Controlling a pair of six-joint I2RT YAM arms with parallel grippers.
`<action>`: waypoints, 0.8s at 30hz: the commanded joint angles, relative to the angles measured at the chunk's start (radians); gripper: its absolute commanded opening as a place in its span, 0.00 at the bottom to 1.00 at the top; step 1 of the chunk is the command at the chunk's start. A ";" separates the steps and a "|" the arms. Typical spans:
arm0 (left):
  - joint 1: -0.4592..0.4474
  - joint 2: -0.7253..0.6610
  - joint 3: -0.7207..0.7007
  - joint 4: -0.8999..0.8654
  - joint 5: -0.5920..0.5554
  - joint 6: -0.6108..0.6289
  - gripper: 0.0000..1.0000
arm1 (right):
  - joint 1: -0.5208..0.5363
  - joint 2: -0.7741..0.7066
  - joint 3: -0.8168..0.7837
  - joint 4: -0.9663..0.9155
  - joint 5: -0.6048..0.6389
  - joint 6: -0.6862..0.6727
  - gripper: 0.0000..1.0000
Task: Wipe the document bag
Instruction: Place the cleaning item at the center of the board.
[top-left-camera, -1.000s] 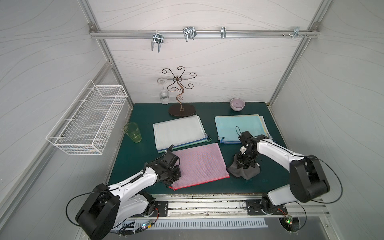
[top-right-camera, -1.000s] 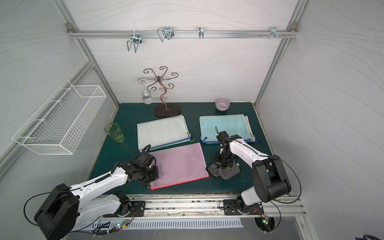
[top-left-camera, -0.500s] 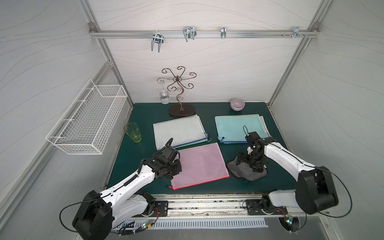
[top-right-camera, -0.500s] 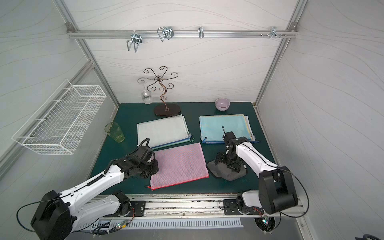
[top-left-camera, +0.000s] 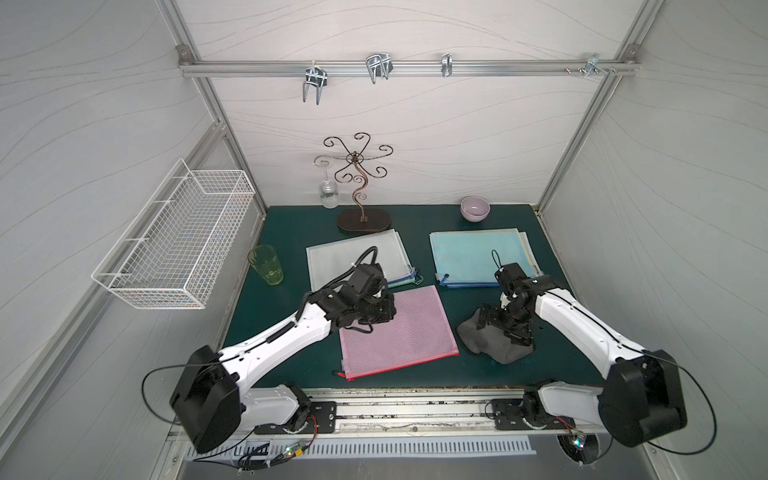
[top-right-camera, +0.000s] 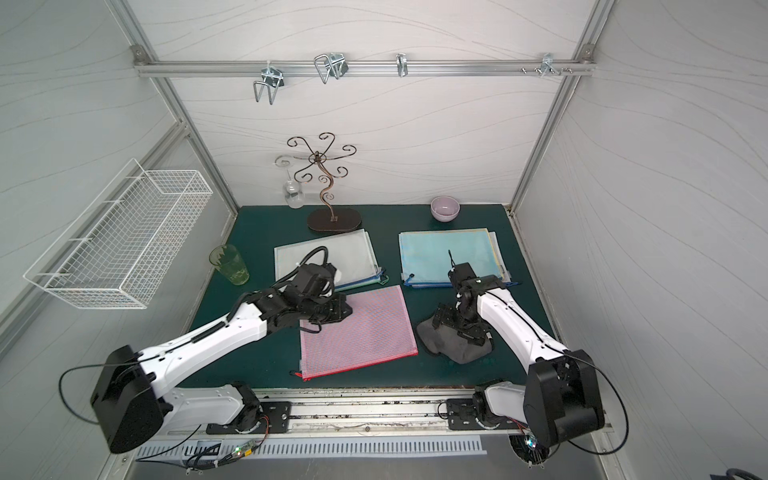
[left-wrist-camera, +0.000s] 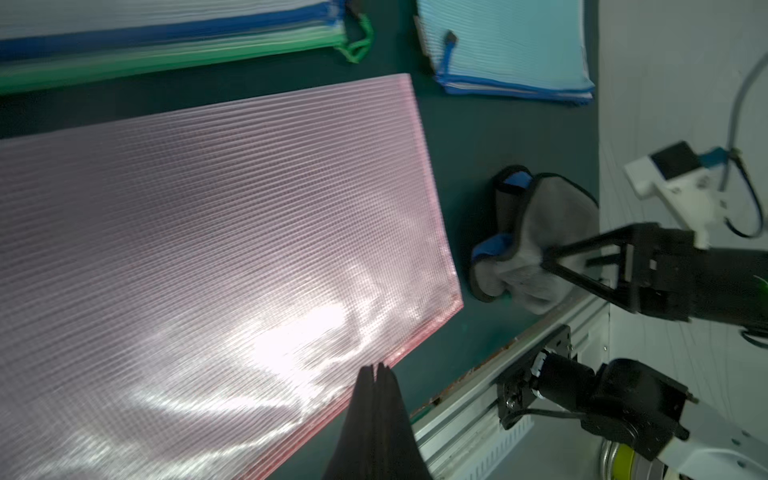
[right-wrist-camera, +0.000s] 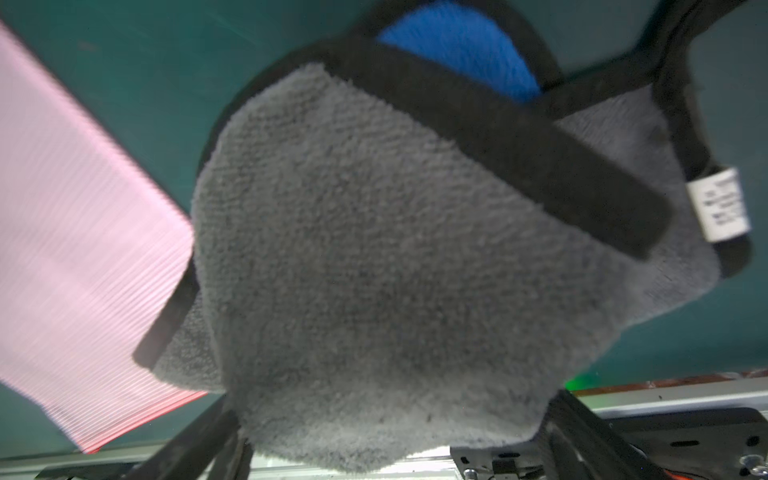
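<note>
Beside the document bag (top-left-camera: 399, 328), grey cloth (right-wrist-camera: 374, 270) is straddled.
Jaws are spread on right gripper (top-left-camera: 505, 330), pressed together on left gripper (left-wrist-camera: 376, 370).

In both top views the left arm (top-left-camera: 286, 334) stretches from the lower left of the frame toward the centre, and the left hand (top-left-camera: 384, 311) is pinched shut. The right arm (top-left-camera: 577, 320) bends in from the lower right, wrist tipped down, with the right hand (top-left-camera: 505, 330) spread wide.

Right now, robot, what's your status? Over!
Left gripper shut, over the pink document bag. Right gripper open above the grey cloth, not gripping. Cloth on the mat beside the bag, nothing between them.
</note>
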 joint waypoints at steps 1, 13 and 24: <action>-0.078 0.129 0.134 0.144 0.097 0.088 0.00 | -0.004 0.059 -0.024 0.083 -0.024 0.028 0.99; -0.190 0.583 0.358 0.357 0.256 0.077 0.01 | -0.049 0.147 0.022 0.139 -0.073 0.036 0.99; -0.217 0.896 0.557 0.245 0.228 -0.016 0.00 | -0.115 0.032 0.005 0.060 -0.127 0.026 0.99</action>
